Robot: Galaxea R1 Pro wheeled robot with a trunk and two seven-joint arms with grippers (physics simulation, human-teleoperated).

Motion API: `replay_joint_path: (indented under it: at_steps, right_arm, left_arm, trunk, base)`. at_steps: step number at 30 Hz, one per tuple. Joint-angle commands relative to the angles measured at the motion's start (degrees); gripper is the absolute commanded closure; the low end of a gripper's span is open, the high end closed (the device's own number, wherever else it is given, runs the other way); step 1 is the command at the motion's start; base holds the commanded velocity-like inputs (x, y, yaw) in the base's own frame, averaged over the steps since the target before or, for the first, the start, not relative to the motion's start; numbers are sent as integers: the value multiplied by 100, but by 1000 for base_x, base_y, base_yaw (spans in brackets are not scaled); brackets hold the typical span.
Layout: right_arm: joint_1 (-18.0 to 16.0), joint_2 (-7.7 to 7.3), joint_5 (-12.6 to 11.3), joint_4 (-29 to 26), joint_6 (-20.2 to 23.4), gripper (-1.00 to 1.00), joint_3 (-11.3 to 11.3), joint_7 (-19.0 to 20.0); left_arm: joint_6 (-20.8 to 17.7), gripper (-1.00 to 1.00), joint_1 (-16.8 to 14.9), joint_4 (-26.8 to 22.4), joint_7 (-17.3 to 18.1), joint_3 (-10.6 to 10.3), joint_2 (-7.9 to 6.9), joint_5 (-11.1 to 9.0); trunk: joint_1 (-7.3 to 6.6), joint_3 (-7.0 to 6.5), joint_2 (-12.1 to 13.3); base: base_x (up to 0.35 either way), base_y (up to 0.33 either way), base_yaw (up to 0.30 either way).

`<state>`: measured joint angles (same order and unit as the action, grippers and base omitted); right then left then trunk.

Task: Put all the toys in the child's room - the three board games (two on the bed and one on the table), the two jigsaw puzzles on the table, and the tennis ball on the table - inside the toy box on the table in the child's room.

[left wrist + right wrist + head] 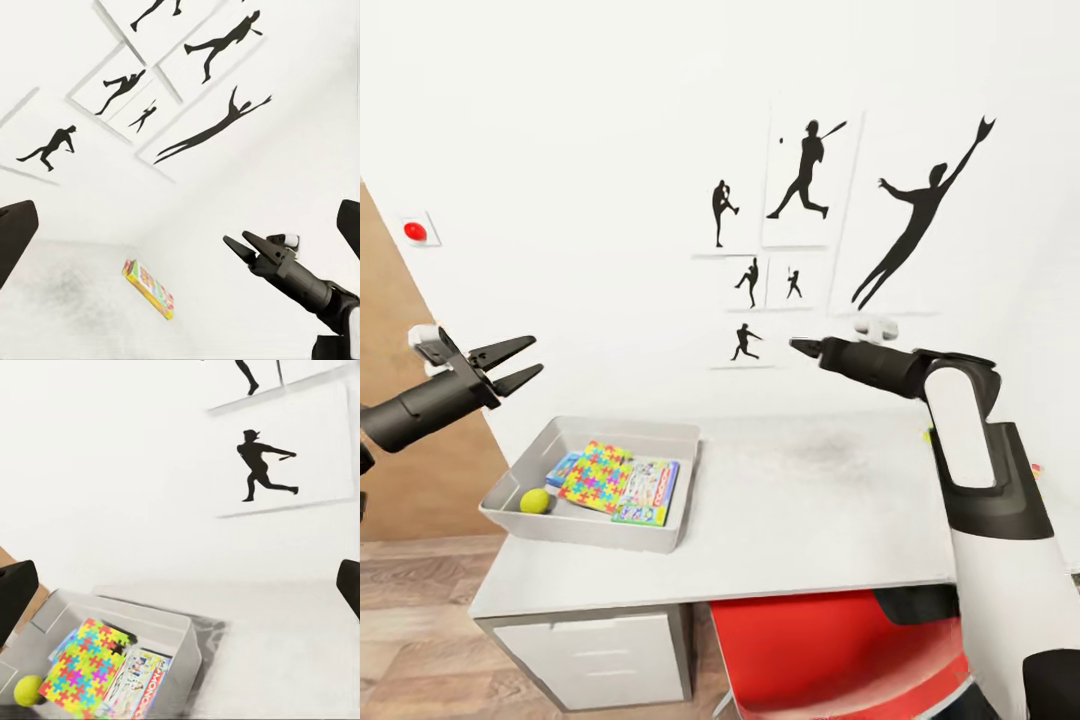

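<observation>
Head view, places relative to toy box point(510, 505): inside it, one tennis ball point(535, 501), one jigsaw puzzle point(596, 476), two board games point(648, 492). Left gripper point(518, 365) hovers above, jaws apart, empty. Beyond, one toy point(149, 289) lies flat near the right gripper point(797, 344), whose fingers are open and empty.

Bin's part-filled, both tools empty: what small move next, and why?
Probably bring the right tool down toward the game lying on the table near that arm: it is outside the toy box, and the tool is open and empty.
</observation>
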<state>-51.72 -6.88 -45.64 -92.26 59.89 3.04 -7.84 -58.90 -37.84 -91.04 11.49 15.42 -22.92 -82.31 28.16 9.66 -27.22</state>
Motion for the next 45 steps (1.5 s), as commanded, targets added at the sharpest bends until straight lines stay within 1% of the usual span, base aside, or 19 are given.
replay_joint_path:
  at_steps: [1,5,6,9,10,12,15,20,23,26,27,29,30,34,35,38,40,41,45]
  right_arm:
    - [52,-164,-279,-3,11,-100,-10,-60]
    - [301,-825,-1100,-3,11,-100,-54,-64]
    - [301,-825,-1100,-3,11,-100,-54,-64]
    - [460,-1309,-1549,-3,11,-100,-69,-66]
    - [460,-1309,-1549,-3,11,-100,-69,-66]
    - [566,-1557,-1728,-3,11,-100,-76,-64]
    - [725,-1819,-1883,-3,11,-100,-88,-62]
    - [838,-1983,-1968,-3,11,-100,-122,-58]
    - [985,-2110,-2029,-3,11,-100,-204,-54]
    - [1048,-2147,-2048,0,11,-100,-232,-53]
    - [1124,-2182,-2060,9,11,-100,-252,-52]
    - [1225,-2225,-2067,25,11,-100,-279,-47]
    - [1225,-2225,-2067,25,11,-100,-279,-47]
    - [1447,-2356,-2076,45,11,-100,-372,-10]
    - [1447,-2356,-2076,45,11,-100,-372,-10]
    - [1659,-2424,-2075,48,11,-100,-494,63]
    - [1720,-2431,-2075,50,11,-100,-519,98]
    - [1835,-2429,-2074,55,11,-100,-553,191]
    - [1990,-2395,-2068,114,11,-100,-586,344]
  left_arm:
    - [-20,-100,-22,4,50,-22,35,65]
    - [-17,-100,-93,11,-85,-125,126,74]
    - [-17,-100,-93,11,-85,-125,126,74]
    - [-17,-100,-172,13,-274,-202,210,75]
    - [-17,-100,-172,13,-274,-202,210,75]
    - [-16,-100,-208,14,-378,-254,283,75]
    - [-16,-100,-271,15,-501,-334,373,75]
    - [-13,-100,-358,23,-624,-489,467,81]
    - [-5,-100,-543,37,-901,-814,699,94]
    - [-3,-100,-649,44,-1100,-955,844,97]
    - [-3,-100,-754,50,-1322,-1088,1001,95]
    - [-3,-100,-847,53,-1543,-1220,1168,95]
    - [-3,-100,-847,53,-1543,-1220,1168,95]
    - [4,-100,-994,62,-1944,-1457,1476,99]
    - [4,-100,-994,62,-1944,-1457,1476,99]
    - [8,-100,-1106,71,-2269,-1642,1726,100]
    - [8,-100,-1132,76,-2340,-1690,1785,102]
    - [12,-100,-1185,113,-2477,-1783,1910,105]
    - [16,-100,-1313,363,-2692,-1919,2141,224]
  trunk:
    - [3,3,-11]
    - [3,-26,-11]
    - [3,-34,-11]
    - [3,-56,-11]
    - [3,-64,-11]
    - [3,-79,-11]
    - [3,-101,-11]
    - [3,-139,-11]
    - [3,-161,-11]
    - [3,-184,-11]
    - [3,-191,-11]
    - [3,-206,-11]
    - [3,-213,-11]
    - [3,-243,-11]
    - [3,-250,-11]
    - [3,-272,-11]
    - [3,-286,-11]
    - [3,-293,-11]
    - [3,-322,-11]
  base:
    - [0,0,-196]
    - [0,0,-196]
    - [0,0,-196]
    - [0,0,-196]
    - [0,0,-196]
    - [0,0,-196]
    - [0,0,-196]
    - [0,0,-196]
    - [0,0,-196]
    - [0,0,-196]
    - [0,0,-196]
    - [0,0,-196]
    - [0,0,-196]
    - [0,0,-197]
    - [0,0,-197]
    - [0,0,-197]
    - [0,0,-197]
    - [0,0,-198]
    - [0,0,-198]
